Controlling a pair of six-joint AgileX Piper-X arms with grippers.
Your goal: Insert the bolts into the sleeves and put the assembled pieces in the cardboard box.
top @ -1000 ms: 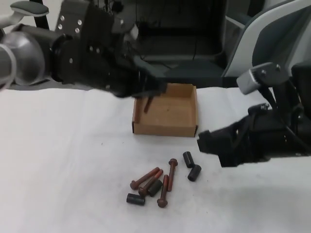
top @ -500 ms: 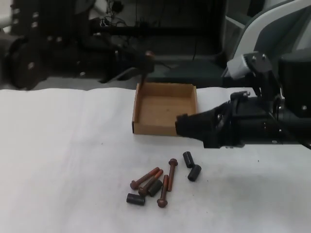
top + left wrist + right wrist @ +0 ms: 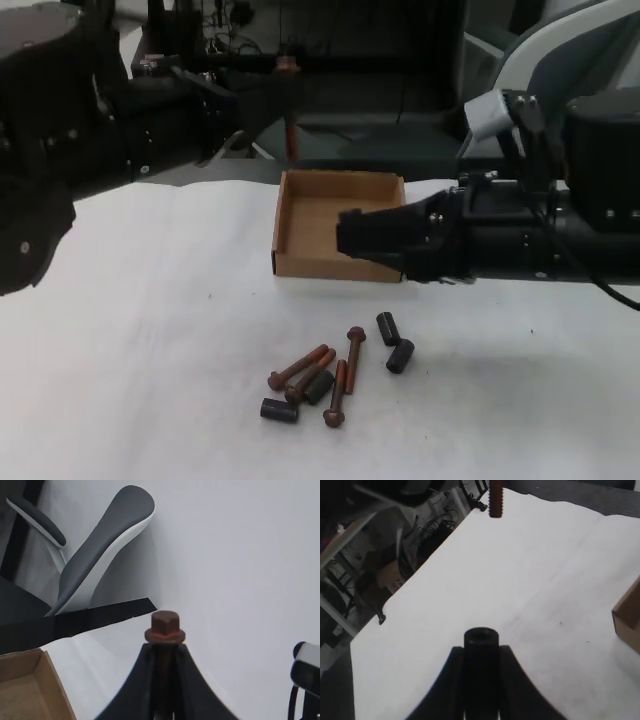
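Left gripper [image 3: 164,652] is clamped tight on a rusty bolt [image 3: 165,628], head up. Right gripper [image 3: 481,655] pinches a black sleeve [image 3: 481,637] by the cardboard box [image 3: 340,268].

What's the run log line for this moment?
left gripper: shut on bolt, upright | right gripper: shut on sleeve | bolt and sleeve: apart | bench: loose bolts, loose sleeves, cardboard box

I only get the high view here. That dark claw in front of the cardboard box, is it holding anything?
Observer: Yes. The right wrist view shows the right gripper shut on a black sleeve, with its open end facing up.
Operator: And the other claw?
Observer: The left gripper clamps a rusty bolt just below its hexagonal head.
Operator: Are the two parts touching?
Observer: No. In the right wrist view the bolt's threaded tip hangs well apart from the sleeve.
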